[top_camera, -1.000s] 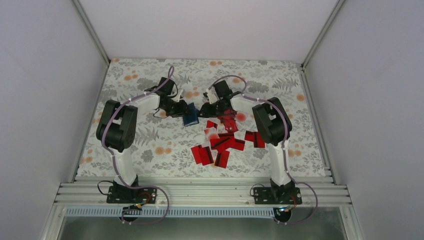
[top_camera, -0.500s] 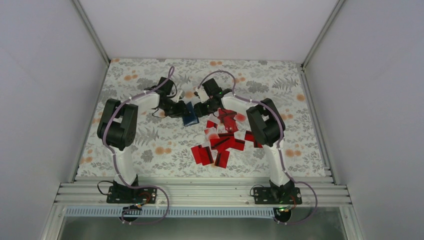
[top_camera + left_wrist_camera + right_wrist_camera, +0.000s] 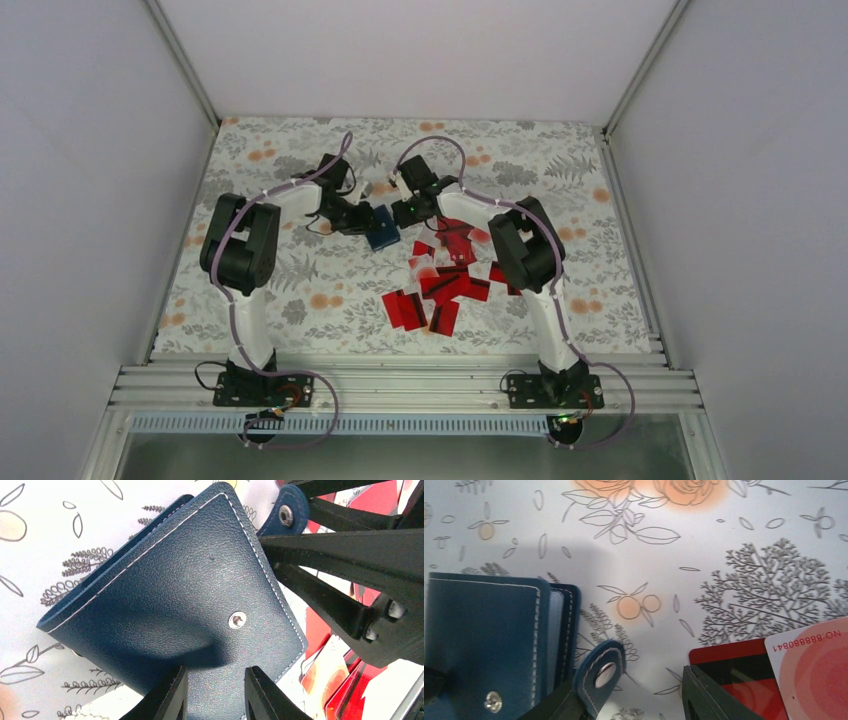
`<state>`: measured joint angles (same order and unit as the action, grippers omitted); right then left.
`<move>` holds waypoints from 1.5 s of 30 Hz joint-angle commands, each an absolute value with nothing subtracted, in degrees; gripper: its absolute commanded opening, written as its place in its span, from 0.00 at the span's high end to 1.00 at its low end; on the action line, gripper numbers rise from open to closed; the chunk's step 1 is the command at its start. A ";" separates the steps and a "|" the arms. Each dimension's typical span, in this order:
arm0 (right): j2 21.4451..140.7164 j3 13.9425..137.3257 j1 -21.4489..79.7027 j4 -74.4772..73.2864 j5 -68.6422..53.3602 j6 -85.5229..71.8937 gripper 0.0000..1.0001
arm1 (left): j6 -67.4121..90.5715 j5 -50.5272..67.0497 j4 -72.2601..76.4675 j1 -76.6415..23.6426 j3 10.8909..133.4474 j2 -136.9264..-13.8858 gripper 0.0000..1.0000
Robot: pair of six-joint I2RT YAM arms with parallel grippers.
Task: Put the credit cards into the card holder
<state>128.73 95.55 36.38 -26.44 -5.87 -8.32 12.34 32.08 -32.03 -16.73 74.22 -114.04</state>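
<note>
The navy card holder [image 3: 381,230] sits at the table's middle, and its snap-fastened face [image 3: 175,590] fills the left wrist view. My left gripper [image 3: 215,680] pinches its near corner, and the leather buckles just above the fingers. The holder's strap tab [image 3: 601,671] rests against the left finger of my right gripper [image 3: 629,690], whose jaws stand apart with only tablecloth between them. From above, my right gripper [image 3: 400,212] is just right of the holder. Several red credit cards [image 3: 445,285] lie scattered right of it. One dark-striped card [image 3: 734,672] lies by the right finger.
A floral tablecloth [image 3: 300,290] covers the table, with white walls on three sides and an aluminium rail [image 3: 420,385] along the near edge. A pink-and-white numbered card [image 3: 819,675] overlaps the striped one. Both arms' elbows rise over the table's left and right sides.
My right gripper has turned and shifted a little beside the holder, and its jaws have widened. The left gripper and the holder have barely moved.
</note>
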 commanded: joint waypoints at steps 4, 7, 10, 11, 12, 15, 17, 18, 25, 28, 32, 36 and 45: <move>125.65 94.52 36.54 -26.78 -2.04 -8.67 0.57 | 11.13 29.10 -33.07 -16.74 76.11 -118.55 0.70; 122.68 92.09 35.27 -23.14 -12.90 -9.55 0.58 | 11.25 28.16 -33.84 -16.73 77.31 -119.42 0.73; 119.86 89.14 32.88 -17.97 -28.21 -13.86 0.58 | 11.16 26.91 -34.59 -16.76 78.39 -120.51 0.73; 119.10 87.50 31.91 -16.38 -32.27 -15.60 0.59 | 11.16 26.52 -34.74 -16.73 78.60 -120.77 0.74; 118.04 86.17 31.07 -14.40 -35.19 -17.18 0.59 | 11.16 26.34 -34.90 -16.74 78.94 -121.04 0.74; 115.63 82.90 28.76 -10.04 -40.11 -20.56 0.59 | 10.95 25.63 -35.44 -16.80 79.72 -121.69 0.77; 115.15 82.74 27.83 -9.71 -40.90 -21.36 0.60 | 10.75 24.46 -36.16 -16.95 80.24 -122.01 0.78; 115.14 83.13 27.40 -10.13 -40.32 -21.50 0.60 | 10.58 23.82 -36.53 -17.00 80.51 -122.18 0.78; 119.56 87.65 26.01 -15.72 -36.48 -21.99 0.66 | 9.96 19.50 -40.59 -17.58 84.03 -124.40 0.78; 124.08 91.59 26.10 -17.97 -36.14 -21.97 0.68 | 9.72 18.69 -41.65 -17.83 84.93 -124.82 0.78; 128.75 96.25 26.47 -20.01 -36.49 -21.99 0.73 | 9.64 18.67 -42.43 -17.92 85.71 -125.93 0.78; 131.33 98.13 27.25 -21.56 -37.01 -21.90 0.78 | 9.50 18.33 -44.63 -18.39 88.29 -128.33 0.78; 133.48 98.67 29.71 -22.61 -38.59 -20.55 0.80 | 10.80 17.63 -49.07 -19.19 93.10 -130.14 0.76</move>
